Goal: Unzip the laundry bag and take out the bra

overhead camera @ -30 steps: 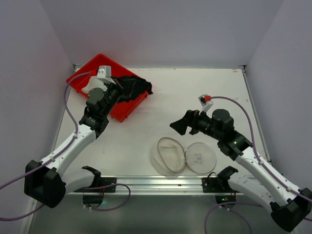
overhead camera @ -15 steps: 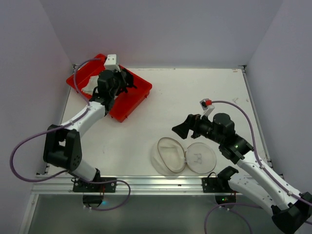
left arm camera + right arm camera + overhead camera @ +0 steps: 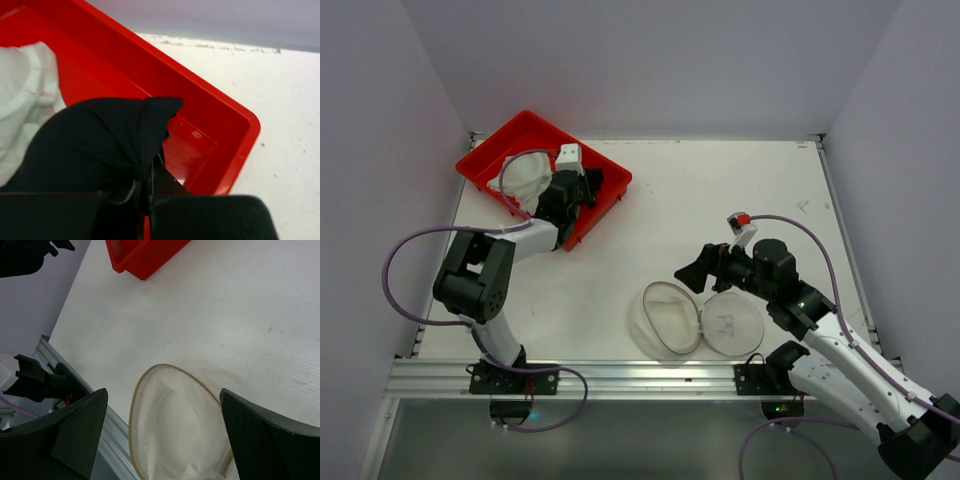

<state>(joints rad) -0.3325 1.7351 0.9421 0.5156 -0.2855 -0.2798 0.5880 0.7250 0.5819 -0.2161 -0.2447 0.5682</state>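
Observation:
The laundry bag [image 3: 668,318] lies unzipped near the table's front edge. Its round white mesh half stands open, and the flat lid [image 3: 732,322] with the small bra drawing lies beside it on the right. In the right wrist view the bag [image 3: 175,435] shows empty white mesh. My left gripper [image 3: 588,186] is over the red tray [image 3: 510,140], shut on the black bra [image 3: 100,140], which bunches between the jaws [image 3: 145,185]. My right gripper [image 3: 696,270] is open and empty, hovering just above and behind the bag [image 3: 161,395].
The red tray's rim [image 3: 220,100] is close under the left gripper. A white garment [image 3: 525,178] lies in the tray's left part and also shows in the left wrist view [image 3: 20,80]. A metal rail [image 3: 620,375] runs along the front edge.
My left arm has folded back, carrying the black bra lower into the right part of the red tray. My right gripper has dropped slightly toward the bag.

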